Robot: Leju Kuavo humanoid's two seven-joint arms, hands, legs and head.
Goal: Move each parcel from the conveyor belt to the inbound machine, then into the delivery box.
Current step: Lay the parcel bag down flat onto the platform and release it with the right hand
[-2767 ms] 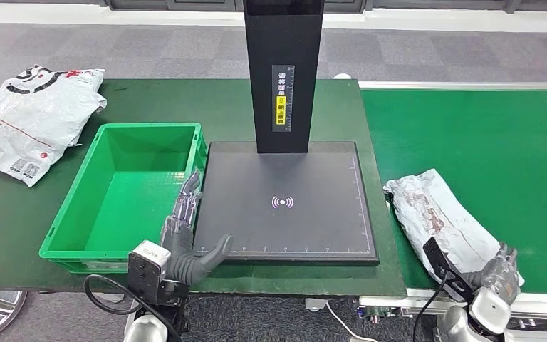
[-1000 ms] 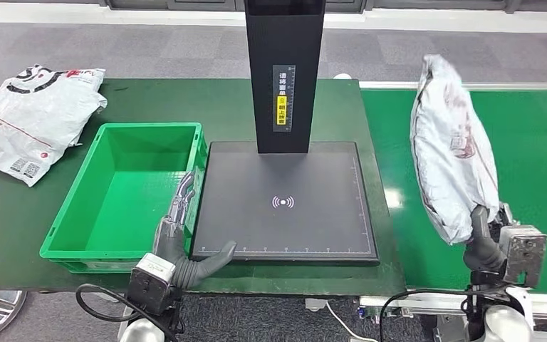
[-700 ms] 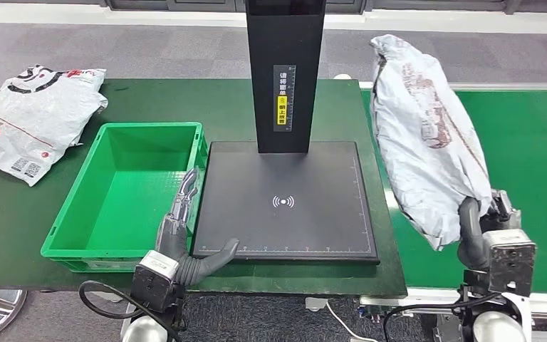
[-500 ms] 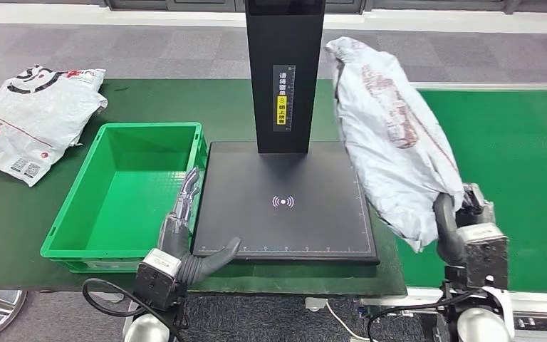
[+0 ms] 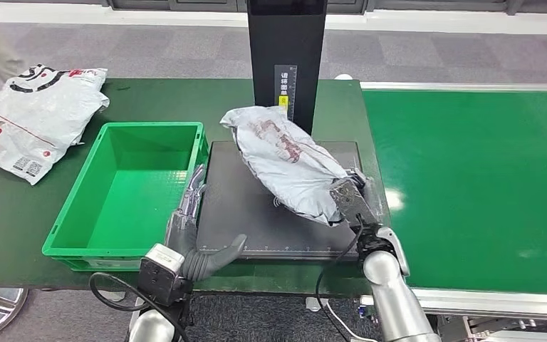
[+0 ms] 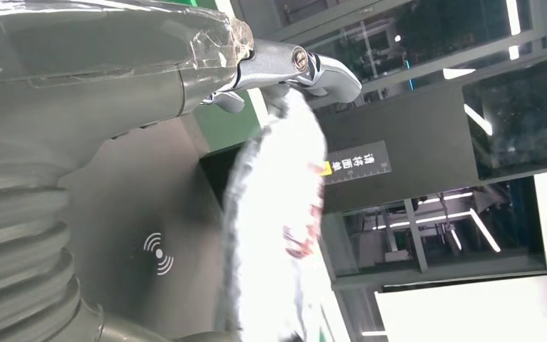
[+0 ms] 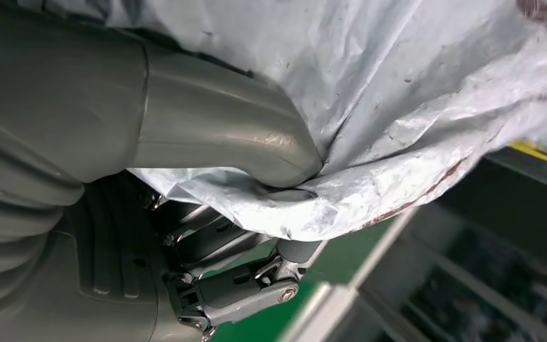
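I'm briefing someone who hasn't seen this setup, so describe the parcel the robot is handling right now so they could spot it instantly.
Find the tall black post of the inbound machine at the middle of the green table. Above its flat dark platform is a crumpled grey plastic parcel with red print, gripped at its near end by the right hand. The other parcel, whiter and flatter, lies far left beyond the green box.

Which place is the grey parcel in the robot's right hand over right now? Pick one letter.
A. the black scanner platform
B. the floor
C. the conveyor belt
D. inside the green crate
A: in the head view the right hand grips the grey parcel over the black scanner platform, beside the empty green crate.
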